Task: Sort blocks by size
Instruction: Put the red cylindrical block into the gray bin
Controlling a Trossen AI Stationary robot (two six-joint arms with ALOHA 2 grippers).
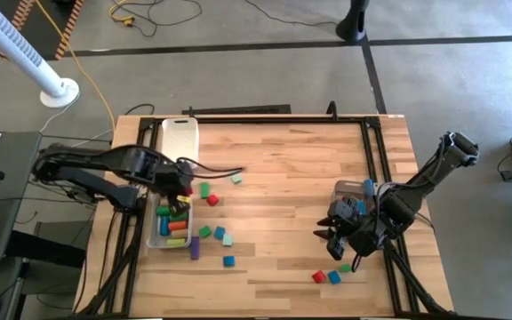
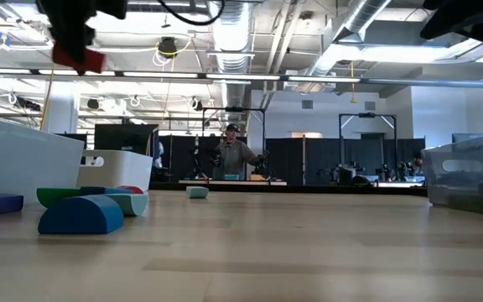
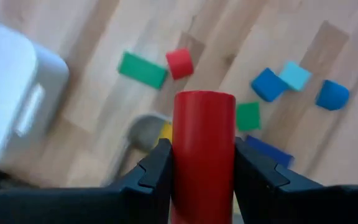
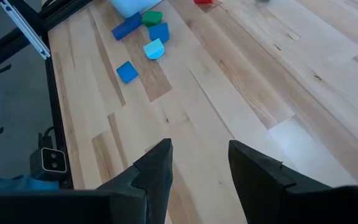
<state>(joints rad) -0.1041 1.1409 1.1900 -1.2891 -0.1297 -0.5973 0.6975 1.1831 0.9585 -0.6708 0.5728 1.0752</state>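
Left pincer (image 3: 204, 168) clamped on a red cylinder (image 3: 204, 149), raised above the worktop (image 1: 283, 178) by the clear bin (image 1: 155, 238) of blocks. Step: carrying. Next, likely lower and release into the proper bin. Right pincer (image 4: 194, 165) spread, empty, waiting at the right side.

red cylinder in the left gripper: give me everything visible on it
The red cylinder is a plain, smooth, matte red block with a rounded end and no markings. It is clamped between the left gripper's two dark fingers, which press its sides; its far end sticks out beyond the fingertips. In the low view it hangs well above the table, touching nothing but the gripper. From overhead it sits over the clear bin at the table's left edge.
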